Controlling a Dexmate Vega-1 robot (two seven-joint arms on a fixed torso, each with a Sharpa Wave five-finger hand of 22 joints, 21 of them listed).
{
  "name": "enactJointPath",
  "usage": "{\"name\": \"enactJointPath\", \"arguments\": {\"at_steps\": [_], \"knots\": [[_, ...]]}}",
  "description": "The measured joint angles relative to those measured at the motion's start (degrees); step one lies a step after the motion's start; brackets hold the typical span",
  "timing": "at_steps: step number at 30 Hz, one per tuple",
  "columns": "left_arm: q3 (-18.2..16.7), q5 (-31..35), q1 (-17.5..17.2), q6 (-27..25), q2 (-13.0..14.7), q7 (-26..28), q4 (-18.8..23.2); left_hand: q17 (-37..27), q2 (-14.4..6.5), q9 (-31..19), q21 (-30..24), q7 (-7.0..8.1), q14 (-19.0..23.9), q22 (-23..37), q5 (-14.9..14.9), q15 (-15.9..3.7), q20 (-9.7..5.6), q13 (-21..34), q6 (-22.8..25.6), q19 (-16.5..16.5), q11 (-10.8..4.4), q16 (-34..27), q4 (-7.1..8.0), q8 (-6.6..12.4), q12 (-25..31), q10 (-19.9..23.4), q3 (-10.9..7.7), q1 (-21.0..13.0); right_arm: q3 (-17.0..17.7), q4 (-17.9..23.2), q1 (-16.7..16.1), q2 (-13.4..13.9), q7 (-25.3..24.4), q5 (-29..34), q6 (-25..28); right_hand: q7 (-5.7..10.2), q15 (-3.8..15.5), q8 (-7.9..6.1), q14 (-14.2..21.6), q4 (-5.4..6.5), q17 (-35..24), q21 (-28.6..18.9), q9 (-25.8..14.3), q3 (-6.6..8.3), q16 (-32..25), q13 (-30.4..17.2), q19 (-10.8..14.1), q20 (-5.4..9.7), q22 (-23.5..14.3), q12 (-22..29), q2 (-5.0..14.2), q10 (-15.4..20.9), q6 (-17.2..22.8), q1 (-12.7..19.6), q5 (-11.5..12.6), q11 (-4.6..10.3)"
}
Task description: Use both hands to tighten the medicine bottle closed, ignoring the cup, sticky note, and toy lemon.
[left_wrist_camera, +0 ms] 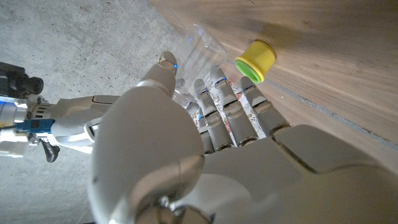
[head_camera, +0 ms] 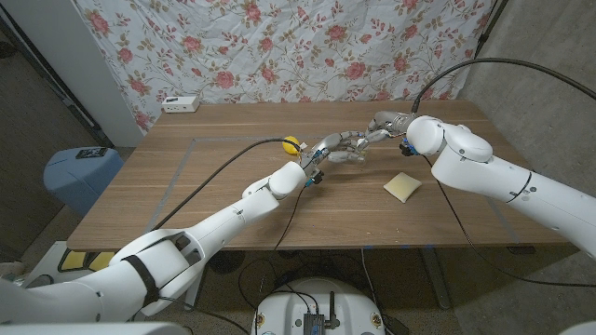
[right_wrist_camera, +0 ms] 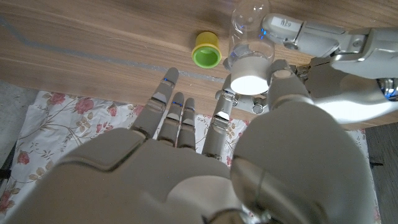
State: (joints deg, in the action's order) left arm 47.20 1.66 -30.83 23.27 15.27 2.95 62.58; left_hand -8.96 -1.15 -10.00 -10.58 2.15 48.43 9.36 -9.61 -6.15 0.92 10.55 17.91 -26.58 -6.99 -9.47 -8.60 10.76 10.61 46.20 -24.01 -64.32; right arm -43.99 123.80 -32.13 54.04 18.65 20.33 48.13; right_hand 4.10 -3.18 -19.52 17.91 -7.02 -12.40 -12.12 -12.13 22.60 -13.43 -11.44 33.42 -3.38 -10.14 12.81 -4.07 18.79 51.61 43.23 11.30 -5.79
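Mid-table, well off every edge, left hand (head_camera: 328, 149) grips the medicine bottle (right_wrist_camera: 251, 38); right hand (head_camera: 380, 126) pinches its cap (right_wrist_camera: 250, 81).

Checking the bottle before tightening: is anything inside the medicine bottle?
The medicine bottle's clear wall shows nothing inside where it is bare. The left hand grips it and covers part. Its white cap hides the neck, by the right hand.

Both hands meet at the tabletop (head_camera: 186, 186) centre around the bottle (right_wrist_camera: 250, 37); the cup (head_camera: 291, 144) sits just left, the sticky note (head_camera: 402, 185) lower right.
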Motion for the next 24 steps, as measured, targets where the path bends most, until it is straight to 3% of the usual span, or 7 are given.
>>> {"name": "enactJointPath", "arguments": {"at_steps": [24], "knots": [[0.08,-0.44,0.92,1.16,-0.67,-0.68,-1.93,0.02,0.4,0.0,0.0,-0.01,-0.01,0.0,-0.18,0.01,0.0,0.0,-0.01,0.0,-0.01,0.01,-0.01,0.0,-0.14,0.0,-0.47,0.38,-2.43,0.18,0.43,-0.55,-2.36,2.77,2.9,-0.71,1.75,-1.09,2.78,1.47,0.16,-0.45,0.58,-2.31,-0.64,-0.01,2.46,1.02,0.0,0.33,-1.33,3.25,5.86,-4.36,0.0,0.79]]}}
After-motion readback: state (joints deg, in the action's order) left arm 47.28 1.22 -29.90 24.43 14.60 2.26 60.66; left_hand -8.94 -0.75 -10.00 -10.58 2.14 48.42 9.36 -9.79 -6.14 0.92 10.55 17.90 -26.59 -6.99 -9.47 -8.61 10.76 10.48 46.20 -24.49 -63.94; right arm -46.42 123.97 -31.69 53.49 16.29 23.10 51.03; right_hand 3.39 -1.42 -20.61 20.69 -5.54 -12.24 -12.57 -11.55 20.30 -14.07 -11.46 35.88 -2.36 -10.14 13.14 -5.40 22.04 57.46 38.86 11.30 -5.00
